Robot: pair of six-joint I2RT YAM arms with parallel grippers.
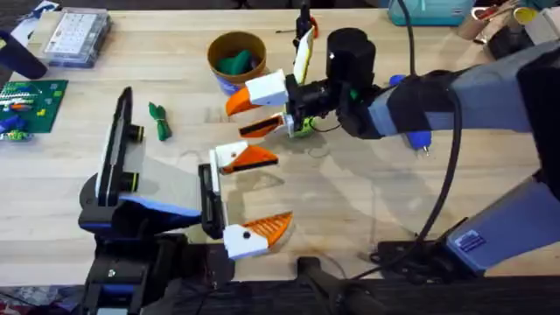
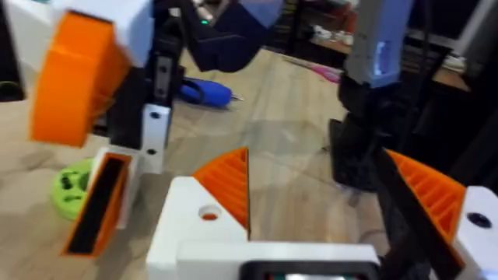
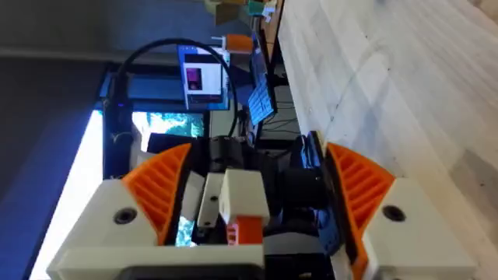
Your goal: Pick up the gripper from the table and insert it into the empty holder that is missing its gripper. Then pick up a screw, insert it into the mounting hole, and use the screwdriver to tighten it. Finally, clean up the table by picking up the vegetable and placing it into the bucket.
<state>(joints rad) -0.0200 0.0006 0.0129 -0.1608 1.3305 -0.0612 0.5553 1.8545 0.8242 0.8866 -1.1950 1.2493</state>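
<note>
Your right gripper [image 1: 262, 107] hangs over mid-table, jaws spread; the white-and-orange piece beyond its pads in the right wrist view is your left gripper's finger. Your left gripper [image 1: 248, 194] stands wide open and empty, aimed across the table, likely as a waiting support. Your black left arm is at table left. The vegetable [image 1: 159, 121] rests just beside it, well short of the bucket [image 1: 236, 58], which already has a teal lump inside. The screwdriver [image 1: 303, 21] sits to the right of the bucket, untouched. Cleanup looks not yet started
</note>
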